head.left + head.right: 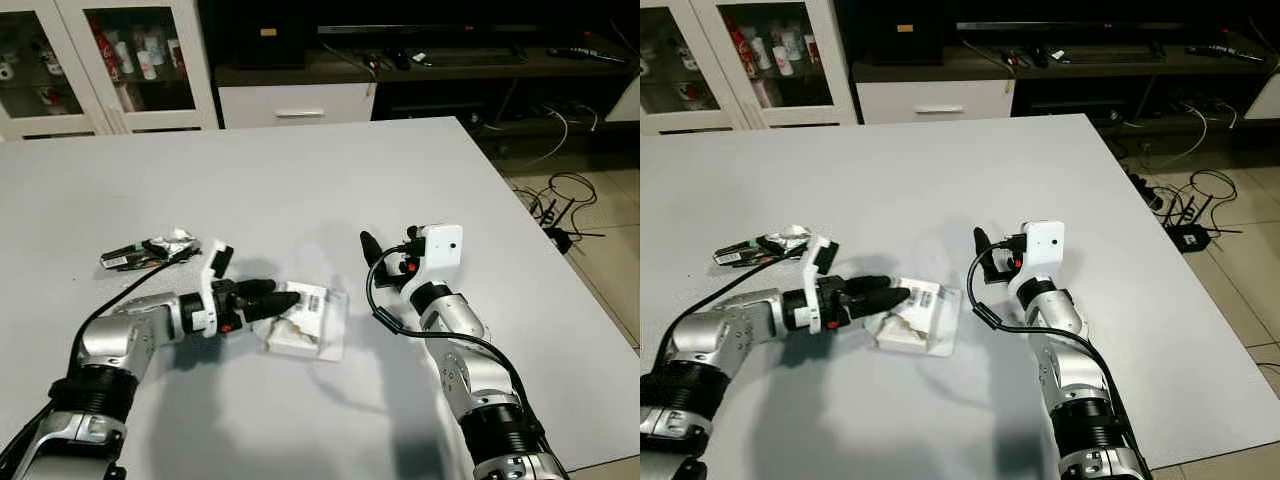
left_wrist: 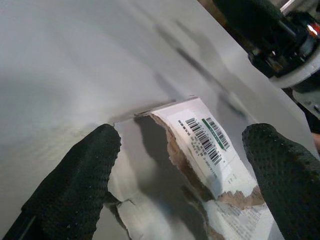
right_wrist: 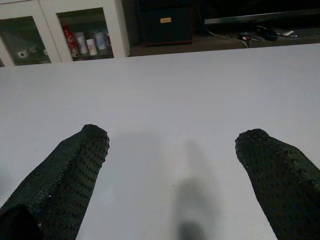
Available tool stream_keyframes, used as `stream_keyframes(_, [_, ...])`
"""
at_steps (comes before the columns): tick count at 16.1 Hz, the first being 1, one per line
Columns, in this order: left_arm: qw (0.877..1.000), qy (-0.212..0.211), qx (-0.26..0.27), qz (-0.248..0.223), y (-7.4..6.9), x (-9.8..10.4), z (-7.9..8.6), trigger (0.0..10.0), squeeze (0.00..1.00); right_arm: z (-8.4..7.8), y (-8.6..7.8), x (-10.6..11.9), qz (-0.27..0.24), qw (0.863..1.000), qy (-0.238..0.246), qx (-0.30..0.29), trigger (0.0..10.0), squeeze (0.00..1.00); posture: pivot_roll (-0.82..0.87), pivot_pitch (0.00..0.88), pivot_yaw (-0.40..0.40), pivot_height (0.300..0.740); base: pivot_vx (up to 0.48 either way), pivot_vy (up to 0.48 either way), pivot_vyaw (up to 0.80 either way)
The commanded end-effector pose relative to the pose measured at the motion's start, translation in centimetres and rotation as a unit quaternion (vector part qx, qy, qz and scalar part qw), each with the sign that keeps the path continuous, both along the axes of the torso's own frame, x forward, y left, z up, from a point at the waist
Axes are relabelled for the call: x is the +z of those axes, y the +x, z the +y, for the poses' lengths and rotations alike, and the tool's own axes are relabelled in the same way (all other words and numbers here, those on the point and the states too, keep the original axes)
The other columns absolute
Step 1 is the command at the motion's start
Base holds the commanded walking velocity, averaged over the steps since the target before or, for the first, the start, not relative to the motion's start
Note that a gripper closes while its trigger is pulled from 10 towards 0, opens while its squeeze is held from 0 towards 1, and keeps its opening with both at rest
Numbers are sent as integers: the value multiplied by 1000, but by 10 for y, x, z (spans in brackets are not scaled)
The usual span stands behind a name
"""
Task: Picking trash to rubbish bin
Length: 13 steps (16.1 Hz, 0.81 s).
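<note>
Torn white cardboard, a ripped box with a barcode label, lies on the grey table, and the left gripper lies low over it from the 9 o'clock side, its fingers spread wide in the left wrist view with the torn edge between them and nothing pinched yet. My worry is the torn edge: the box's raised sides give the pads something to bite, but a closing pinch may skate over the cardboard, catch only the loose torn flap and rip it further, or push the whole piece toward 3 o'clock instead of lifting it. The right gripper hovers just off the box at 3 o'clock, fingers apart over bare tabletop; if the box slides, it could run into that arm's looping black cable. A second scrap, the crumpled foil wrapper, sits at about 10 o'clock of the box, near the left forearm, and an elbow swing could knock it along. Room is generous toward 12 o'clock, where the table runs open to its far edge before the white cabinets. The table's right edge lies well apart at 3 o'clock, with floor cables beyond. I can see no rubbish bin from here.
</note>
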<state>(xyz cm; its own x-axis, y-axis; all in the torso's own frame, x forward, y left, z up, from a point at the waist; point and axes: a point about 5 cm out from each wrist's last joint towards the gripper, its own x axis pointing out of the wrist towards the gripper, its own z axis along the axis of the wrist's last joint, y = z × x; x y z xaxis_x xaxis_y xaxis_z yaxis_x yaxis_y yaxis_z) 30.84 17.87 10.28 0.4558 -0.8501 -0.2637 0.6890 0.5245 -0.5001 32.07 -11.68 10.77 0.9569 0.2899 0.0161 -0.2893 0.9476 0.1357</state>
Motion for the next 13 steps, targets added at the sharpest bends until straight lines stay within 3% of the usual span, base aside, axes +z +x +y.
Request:
stream_keyframes(1, [1000,7,-19,-3,3,3,-3,10000,0,2,-1,1,-1,1000,-1,8,10000,0,-23,29,-2,740,0,0,0])
stream_keyframes(6, [997,45,-65,-21,12,15,-2,10000,0,5,-1,1,-3,1000,0,14,10000,0,-21,8,11,740,0,0,0])
stream_keyframes(13, [994,45,-83,-49,25,35,2,10000,0,7,-1,0,-2,1000,3,14,10000,0,-20,0,19,740,0,0,0])
